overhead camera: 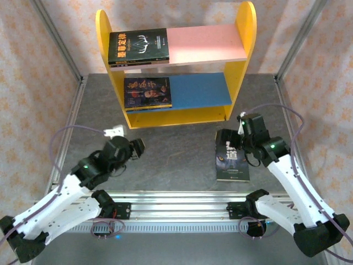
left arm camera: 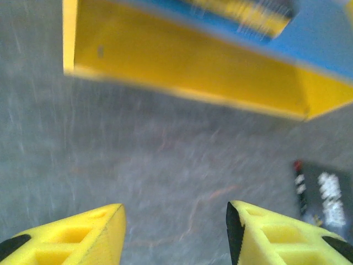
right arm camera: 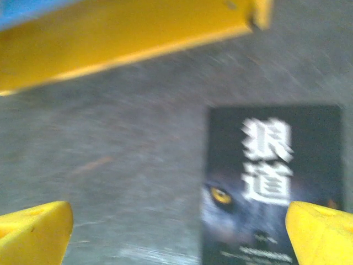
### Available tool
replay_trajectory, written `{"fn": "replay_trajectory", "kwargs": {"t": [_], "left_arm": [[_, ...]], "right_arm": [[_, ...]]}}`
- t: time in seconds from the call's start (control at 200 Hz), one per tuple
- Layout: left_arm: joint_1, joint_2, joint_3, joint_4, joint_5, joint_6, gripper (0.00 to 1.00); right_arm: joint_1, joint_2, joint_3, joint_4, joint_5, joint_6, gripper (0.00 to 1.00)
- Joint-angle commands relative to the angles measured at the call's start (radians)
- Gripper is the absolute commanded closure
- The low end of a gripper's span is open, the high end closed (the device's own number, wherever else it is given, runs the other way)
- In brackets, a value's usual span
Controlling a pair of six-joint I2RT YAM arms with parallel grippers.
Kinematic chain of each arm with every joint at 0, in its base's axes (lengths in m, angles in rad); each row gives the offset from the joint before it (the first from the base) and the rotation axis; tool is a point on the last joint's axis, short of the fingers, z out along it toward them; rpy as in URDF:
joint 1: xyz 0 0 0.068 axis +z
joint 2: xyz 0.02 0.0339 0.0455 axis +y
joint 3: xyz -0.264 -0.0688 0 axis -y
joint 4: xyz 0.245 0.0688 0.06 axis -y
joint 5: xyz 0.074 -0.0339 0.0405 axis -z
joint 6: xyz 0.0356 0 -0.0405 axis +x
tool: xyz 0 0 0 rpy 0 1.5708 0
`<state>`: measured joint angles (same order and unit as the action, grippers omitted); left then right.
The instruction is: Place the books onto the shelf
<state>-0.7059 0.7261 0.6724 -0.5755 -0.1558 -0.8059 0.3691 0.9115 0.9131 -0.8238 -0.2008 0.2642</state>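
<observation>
The shelf [overhead camera: 242, 61] stands at the back of the table, with yellow sides, a pink upper board and a blue lower board. One dark book [overhead camera: 138, 47] lies on the pink board and another [overhead camera: 147, 93] on the blue board, both at the left. A third dark book [overhead camera: 231, 163] with white characters and a wolf's eye lies flat on the grey table; it is also in the right wrist view [right arm camera: 273, 182] and the left wrist view [left arm camera: 325, 193]. My right gripper [overhead camera: 236, 132] [right arm camera: 179, 221] hovers over that book's far end, open wide and empty. My left gripper [overhead camera: 137, 148] [left arm camera: 175, 221] is open over bare table, facing the shelf's yellow front lip [left arm camera: 187, 72].
A small white cable clip sits on my left arm's wrist, left of the shelf's foot. A metal rail [overhead camera: 176, 201] runs along the near edge between the arm bases. Frame posts [overhead camera: 60, 44] rise at the back corners, and purple cables loop beside each arm.
</observation>
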Motion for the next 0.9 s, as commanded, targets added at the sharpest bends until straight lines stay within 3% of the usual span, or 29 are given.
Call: {"fn": "replay_trajectory", "kwargs": {"t": [0.0,0.105,0.26,0.445,0.676,0.896], "left_arm": [[-0.084,0.057,-0.079,0.159,-0.009,-0.164,0.49],[-0.189,0.174,-0.084,0.221,-0.029,-0.174,0.49],[-0.265,0.361,-0.063,0.331,-0.026,-0.171,0.49],[-0.278,0.552,-0.068,0.493,0.052,-0.164,0.49],[-0.283,0.699,-0.017,0.593,0.129,-0.162,0.49],[-0.281,0.793,0.047,0.606,0.151,-0.167,0.47]], "right_arm": [[-0.014,0.013,-0.014,-0.036,0.169,0.067,0.01],[-0.052,0.087,0.021,-0.072,0.265,0.123,0.01],[-0.141,0.151,-0.095,0.073,0.175,0.165,0.01],[-0.304,0.239,-0.174,0.198,0.065,0.141,0.07],[-0.322,0.312,-0.265,0.283,0.007,0.117,0.08],[-0.323,0.405,-0.279,0.337,-0.157,0.091,0.20]]}}
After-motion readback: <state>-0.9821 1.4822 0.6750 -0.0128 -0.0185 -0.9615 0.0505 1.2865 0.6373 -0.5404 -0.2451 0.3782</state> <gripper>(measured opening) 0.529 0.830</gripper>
